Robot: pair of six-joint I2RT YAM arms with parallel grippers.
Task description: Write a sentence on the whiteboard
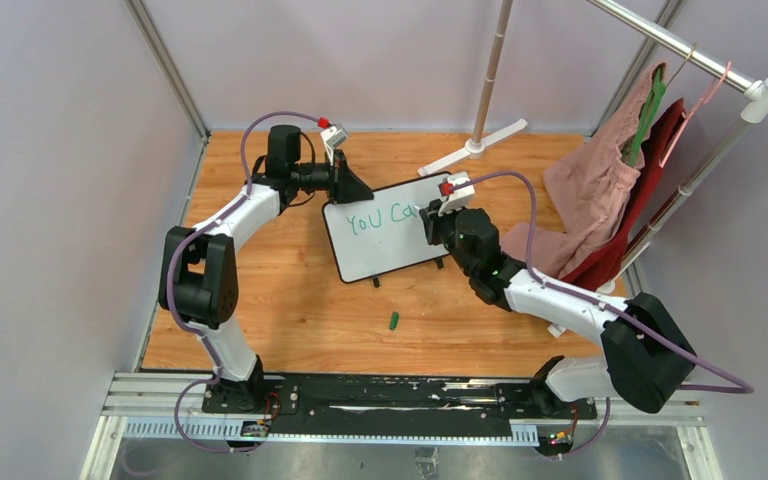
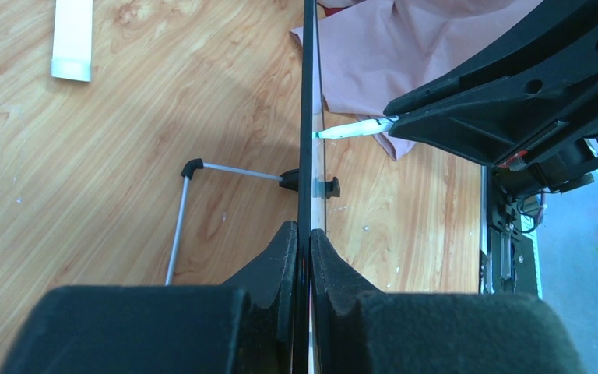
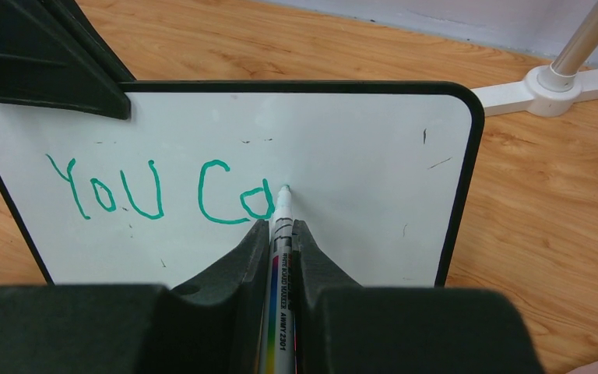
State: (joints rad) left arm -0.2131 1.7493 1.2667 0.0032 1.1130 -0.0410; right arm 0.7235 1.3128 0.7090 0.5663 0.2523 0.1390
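Observation:
The whiteboard point(image 1: 380, 250) stands tilted on the wooden table, edge-on in the left wrist view point(image 2: 307, 117). My left gripper point(image 1: 352, 188) is shut on its top left edge point(image 2: 305, 241). The green sentence point(image 3: 156, 195) reads "You Ca" on one line, also seen in the top view point(image 1: 380, 217). My right gripper point(image 1: 438, 222) is shut on a white marker point(image 3: 280, 257), its green tip touching the board at the last letter point(image 3: 284, 189). The marker tip also shows in the left wrist view point(image 2: 350, 129).
A green marker cap point(image 1: 394, 320) lies on the table in front of the board. Pink and red garments point(image 1: 600, 190) hang from a rack point(image 1: 690, 55) at the right. A white stand base point(image 1: 475, 148) sits behind the board.

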